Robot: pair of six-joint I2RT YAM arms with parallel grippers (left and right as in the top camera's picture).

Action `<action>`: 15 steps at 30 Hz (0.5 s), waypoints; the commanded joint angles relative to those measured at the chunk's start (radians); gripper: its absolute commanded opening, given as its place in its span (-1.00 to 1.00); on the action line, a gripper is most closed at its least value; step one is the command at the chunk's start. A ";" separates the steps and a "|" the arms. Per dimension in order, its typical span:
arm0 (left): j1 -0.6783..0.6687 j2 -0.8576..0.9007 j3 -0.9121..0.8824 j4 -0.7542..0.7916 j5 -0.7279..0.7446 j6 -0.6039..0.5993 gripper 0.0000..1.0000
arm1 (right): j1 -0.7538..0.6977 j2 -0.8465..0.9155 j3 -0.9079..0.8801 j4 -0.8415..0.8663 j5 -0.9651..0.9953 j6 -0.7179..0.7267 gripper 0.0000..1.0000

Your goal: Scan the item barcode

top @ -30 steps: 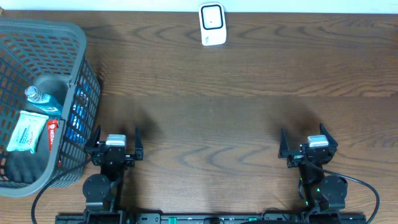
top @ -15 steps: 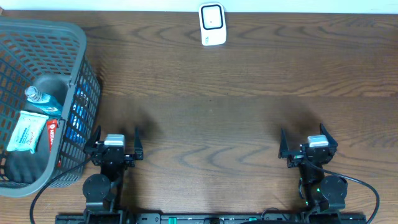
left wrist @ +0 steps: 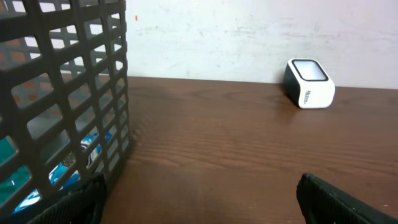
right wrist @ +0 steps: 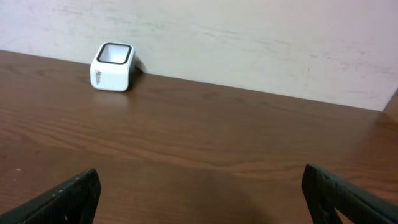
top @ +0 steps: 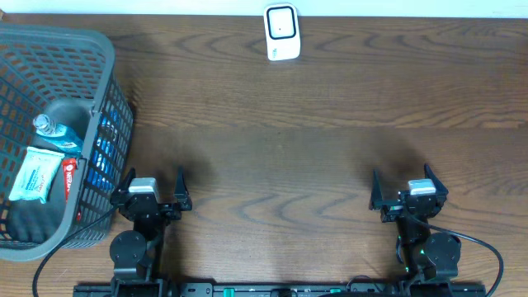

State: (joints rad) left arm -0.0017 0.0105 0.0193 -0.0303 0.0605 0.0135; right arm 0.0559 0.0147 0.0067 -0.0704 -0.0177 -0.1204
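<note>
Reaching for the wipes pack (top: 35,175) lying in the basket (top: 115,107), the left pincer (top: 154,178) — jaws apart and empty, like the right pincer (top: 403,181) — could snag the mesh wall or tip the basket.

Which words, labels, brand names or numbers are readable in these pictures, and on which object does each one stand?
No text can be read with certainty.
On the white scanner: small dark print on its side, too blurred to read.
On the white packet in the basket: teal print, too small to read.
On the red item beside the packet: white lettering, too small to read.
</note>
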 commanded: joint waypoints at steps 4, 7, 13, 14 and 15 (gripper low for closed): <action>0.000 -0.006 -0.015 -0.032 0.006 -0.035 0.96 | -0.005 -0.009 -0.001 -0.005 0.012 0.008 0.98; 0.000 -0.006 -0.015 -0.033 0.006 -0.039 0.96 | -0.005 -0.009 -0.001 -0.005 0.012 0.008 0.99; 0.000 -0.005 0.051 -0.052 0.006 -0.034 0.96 | -0.005 -0.009 -0.001 -0.005 0.012 0.008 0.98; 0.000 -0.003 0.081 -0.064 0.006 -0.034 0.96 | -0.005 -0.009 -0.001 -0.005 0.012 0.008 0.99; 0.000 0.001 0.113 -0.082 0.006 -0.034 0.96 | -0.005 -0.009 -0.001 -0.005 0.012 0.008 0.98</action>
State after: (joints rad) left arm -0.0017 0.0105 0.0502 -0.0860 0.0608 -0.0048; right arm 0.0559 0.0147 0.0067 -0.0700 -0.0177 -0.1204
